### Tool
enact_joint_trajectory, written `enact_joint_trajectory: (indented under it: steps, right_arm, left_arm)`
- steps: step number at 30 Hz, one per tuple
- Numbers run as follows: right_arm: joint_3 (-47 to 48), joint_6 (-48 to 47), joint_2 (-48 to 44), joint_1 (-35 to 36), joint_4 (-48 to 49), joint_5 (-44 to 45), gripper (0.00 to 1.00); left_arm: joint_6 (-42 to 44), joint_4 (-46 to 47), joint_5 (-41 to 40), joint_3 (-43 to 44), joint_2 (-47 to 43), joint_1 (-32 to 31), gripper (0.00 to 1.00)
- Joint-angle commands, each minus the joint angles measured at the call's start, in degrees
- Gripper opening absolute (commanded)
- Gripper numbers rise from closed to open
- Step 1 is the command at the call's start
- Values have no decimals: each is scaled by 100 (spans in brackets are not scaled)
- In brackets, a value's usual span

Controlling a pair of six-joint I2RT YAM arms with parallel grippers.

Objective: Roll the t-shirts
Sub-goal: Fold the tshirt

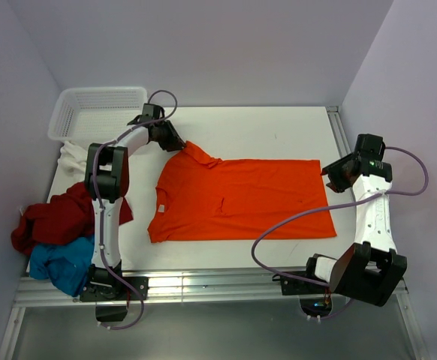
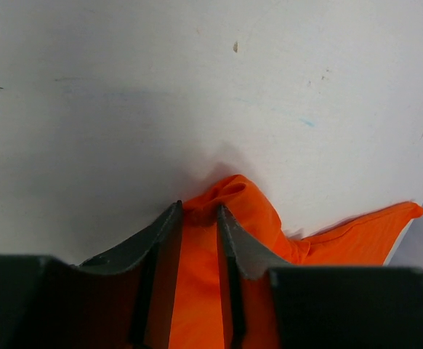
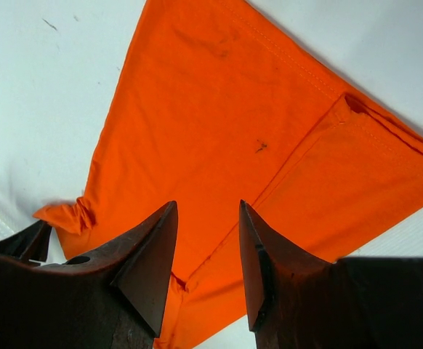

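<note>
Shirts 4: orange (image 1: pixel 241 199), red (image 1: pixel 49 217), blue (image 1: pixel 64 264), white (image 1: pixel 72 156) | basket (image 1: pixel 102 91) 1

A shirt (image 1: pixel 241 199) lies flat in the middle of the table (image 1: pixel 278 131). A basket (image 1: pixel 102 112) sits at the far left corner, with a heap of shirts (image 1: pixel 53 225) in front of it along the left edge.

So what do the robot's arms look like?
The left arm and the right arm both have white links joined by chunky black joints. A thin purple cable loops along each one. The jaws are two dark, pointed wedges, a bit like little shark fins.
</note>
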Motion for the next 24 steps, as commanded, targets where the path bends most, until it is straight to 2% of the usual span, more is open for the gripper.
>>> enact_joint_trajectory:
  steps: [1,5,6,8,18,24]
  right_arm:
    - [-76,25,2,37,105,0,46]
    - [-76,-10,19,37,105,18,47]
    - [-76,-11,37,37,105,18,47]
    - [-85,-11,81,37,140,35,46]
    - [178,25,713,28,509,105,46]
    - [424,-72,1555,37,895,53,47]
  left_arm:
    - [224,-4,-80,197,-66,-60,30]
    - [295,-109,-97,267,-49,-95,19]
    - [312,-135,-106,285,-31,-104,10]
    - [356,-223,-150,355,-49,-104,0]
    - [348,-925,-115,654,-312,-104,0]
    - [330,-1208,60,364,-681,-112,0]
